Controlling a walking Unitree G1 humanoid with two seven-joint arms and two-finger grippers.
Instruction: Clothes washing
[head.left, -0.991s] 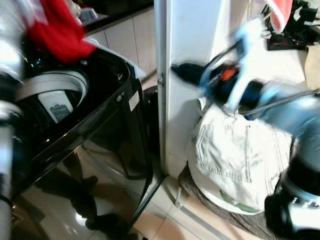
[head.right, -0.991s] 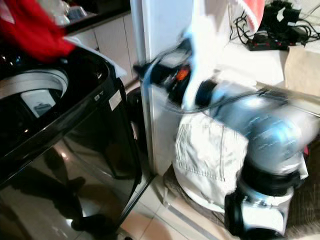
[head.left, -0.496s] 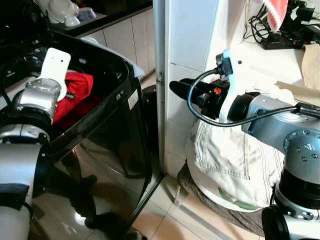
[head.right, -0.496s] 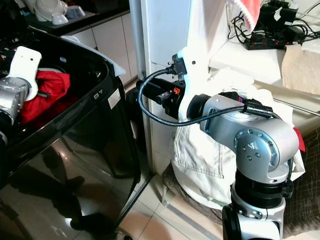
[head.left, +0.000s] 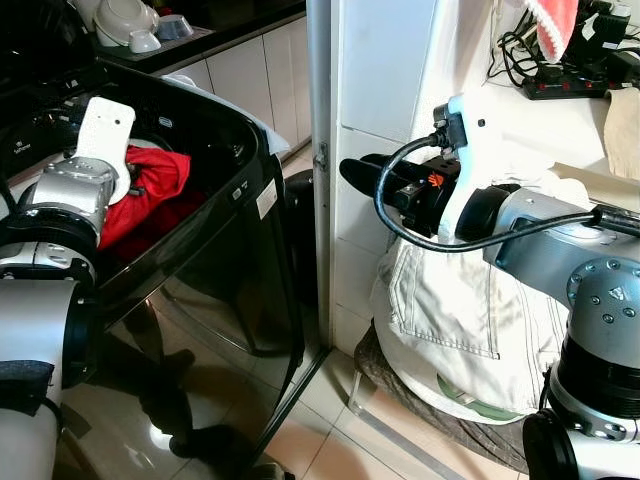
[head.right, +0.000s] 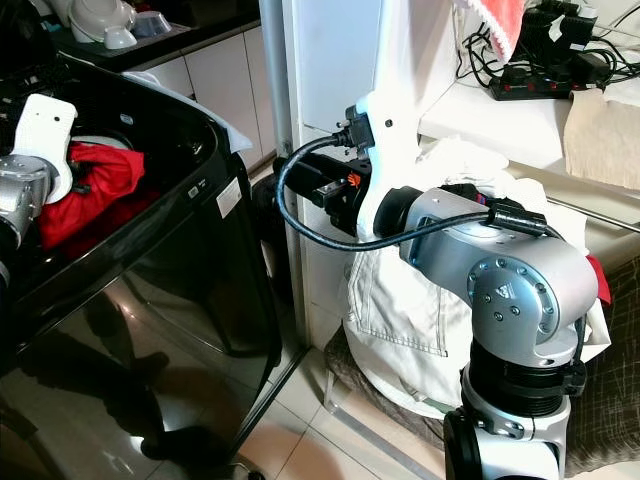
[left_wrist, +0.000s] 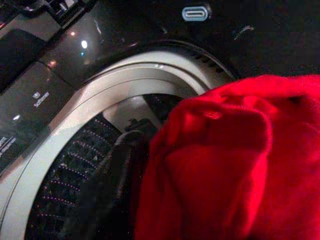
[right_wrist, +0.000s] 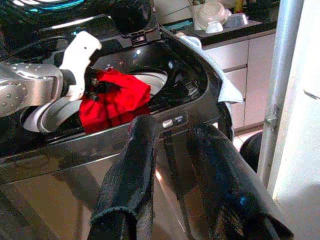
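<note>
Your left end effector grips the red garment at the left of the frame, over the drum opening of the black top-load washing machine. Your right end effector hovers mid-frame by the white wall — fingers parted, empty.
</note>
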